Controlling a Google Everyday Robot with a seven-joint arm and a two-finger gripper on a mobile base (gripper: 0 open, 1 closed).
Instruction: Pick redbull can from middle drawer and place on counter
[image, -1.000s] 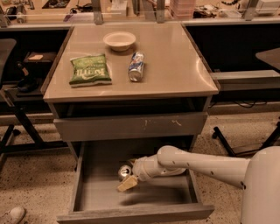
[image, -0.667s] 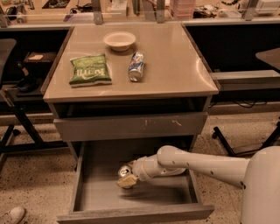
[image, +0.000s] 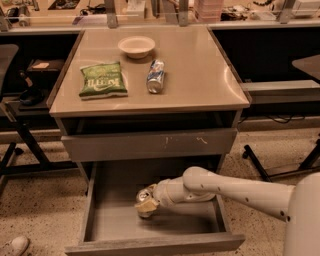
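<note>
Gripper (image: 148, 202) looked clamped on the redbull can (image: 144, 194) inside the middle drawer (image: 115, 220), so next it'd need lifting onto the counter (image: 200, 75).

We see a tan counter (image: 200, 75), green chip bag (image: 103, 80), blue-and-white can (image: 156, 76), cream bowl (image: 136, 46); in the grey middle drawer (image: 105, 220), our cream gripper (image: 146, 204) is at a silvery redbull can (image: 144, 194).

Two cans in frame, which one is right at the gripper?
The small pale silvery redbull can, inside the open grey middle drawer with the gripper. The blue-and-white patterned can lies up on the tan counter, away from it.
</note>
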